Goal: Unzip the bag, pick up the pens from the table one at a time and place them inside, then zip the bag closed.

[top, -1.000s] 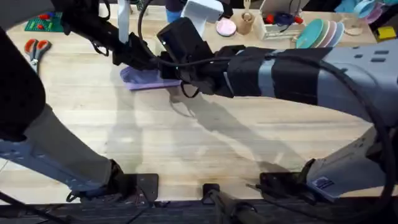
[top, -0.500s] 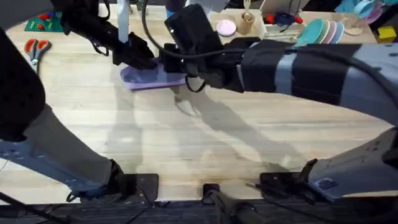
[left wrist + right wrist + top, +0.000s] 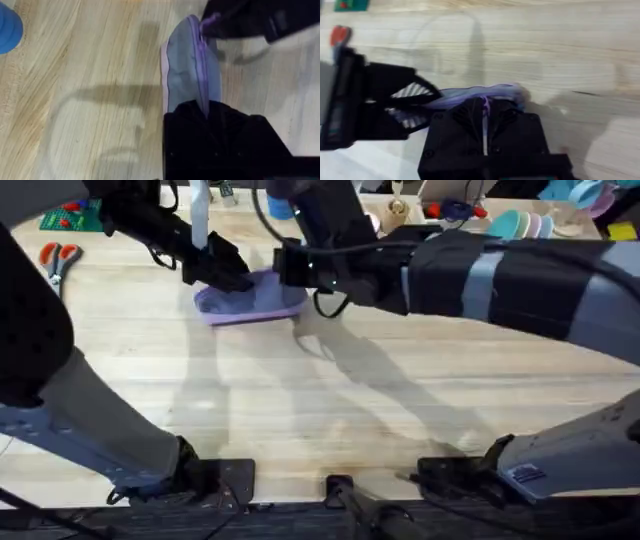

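A: Both arms are crowded over the bag, which is held upright between the claws, and much of it is covered. The left claw sits on its left end and the right claw on its right end.

B: In the left wrist view the bag is lavender, soft, with a darker purple zipper line running its length. The left claw is clenched on the fabric at the near end of that line. At the far end, the right claw has a small purple tab pinched between its tips.

A: The right wrist view agrees: the right claw is grasping the bag right at the zipper, fingers together on it. The fabric bunches up there.

B: Is it open or zipped? I can't make that out, nor anything inside; the arms hide the mouth.

A: Left of the bag, near the desk's far left edge, lie orange-handled scissors, partly cut off by the left arm.
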